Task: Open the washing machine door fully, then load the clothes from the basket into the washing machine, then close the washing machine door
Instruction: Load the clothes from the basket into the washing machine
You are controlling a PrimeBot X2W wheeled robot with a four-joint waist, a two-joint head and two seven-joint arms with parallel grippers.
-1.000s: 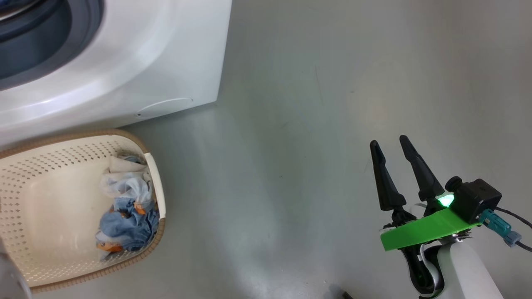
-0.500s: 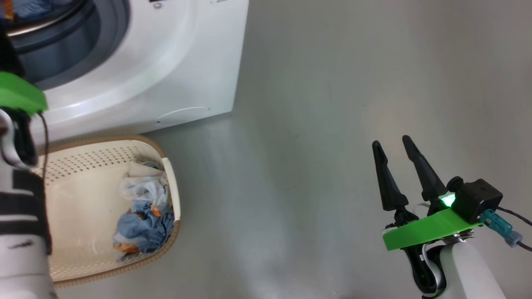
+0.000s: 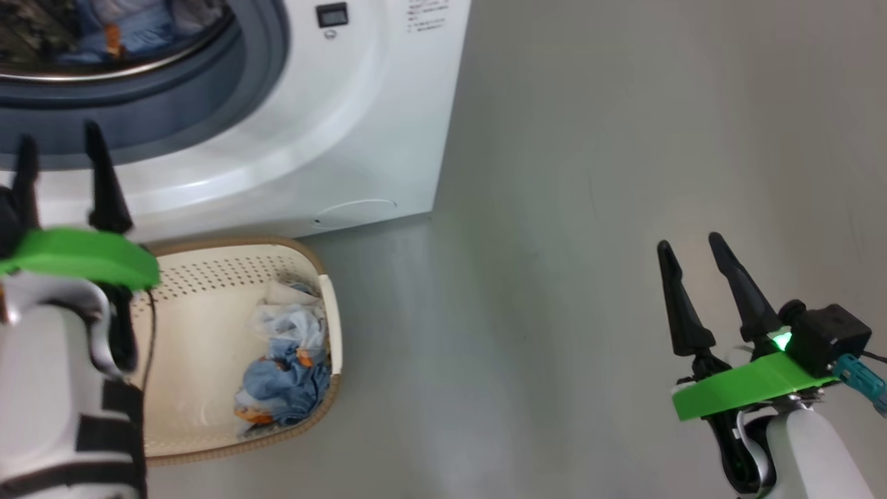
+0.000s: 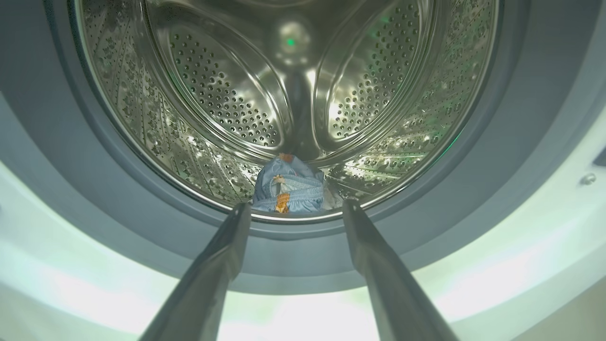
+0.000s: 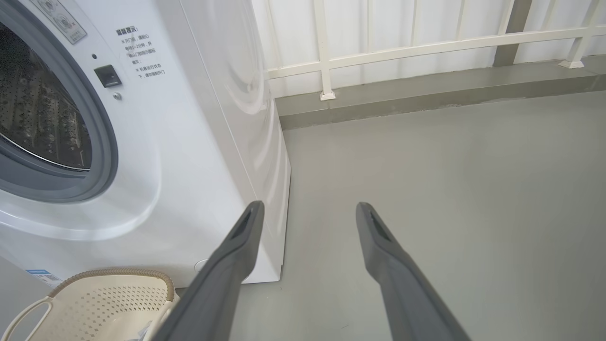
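Observation:
The white washing machine stands with its drum mouth uncovered; its door is out of view. A light blue garment lies at the front of the steel drum, also seen in the head view. More clothes sit bunched at the right end of the cream basket on the floor before the machine. My left gripper is open and empty above the basket's left part, pointing at the drum mouth. My right gripper hangs open and empty over bare floor far to the right.
Grey rubber gasket rings the drum mouth. Grey floor stretches to the right of the machine. A white railing on a low kerb runs behind it. The basket's handle end shows in the right wrist view.
The head camera has swung, sliding machine and basket rightward in the picture. My left arm has come into the head view and moved toward the drum mouth. Both grippers stay open.

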